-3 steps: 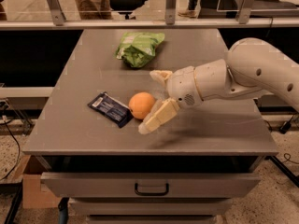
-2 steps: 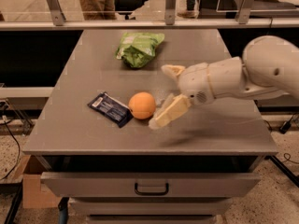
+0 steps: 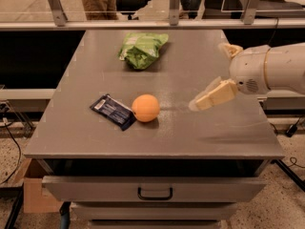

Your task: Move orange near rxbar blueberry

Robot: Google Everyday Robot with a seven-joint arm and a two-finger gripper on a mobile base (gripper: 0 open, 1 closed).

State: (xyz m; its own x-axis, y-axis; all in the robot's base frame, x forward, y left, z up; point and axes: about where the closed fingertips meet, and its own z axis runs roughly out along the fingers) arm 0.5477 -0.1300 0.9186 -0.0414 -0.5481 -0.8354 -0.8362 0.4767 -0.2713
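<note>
The orange point(image 3: 145, 108) rests on the grey table point(image 3: 224, 132), touching the right end of the rxbar blueberry point(image 3: 112, 110), a dark blue wrapper lying flat at the front left. My gripper point(image 3: 207, 76) is open and empty, hovering above the table to the right of the orange and clear of it. One cream fingertip point(image 3: 209, 98) points left and down toward the orange, and the other point(image 3: 229, 49) is farther back. The white arm point(image 3: 274, 69) comes in from the right edge.
A light green snack bag point(image 3: 142, 47) lies at the back middle of the table. A drawer with a black handle point(image 3: 155, 193) is below the front edge. A glass rail point(image 3: 143, 25) runs along the back. A cardboard box point(image 3: 33, 194) is on the floor at the left.
My gripper has drawn back to the right, away from the orange. The orange and the blue bar have stayed where they were.
</note>
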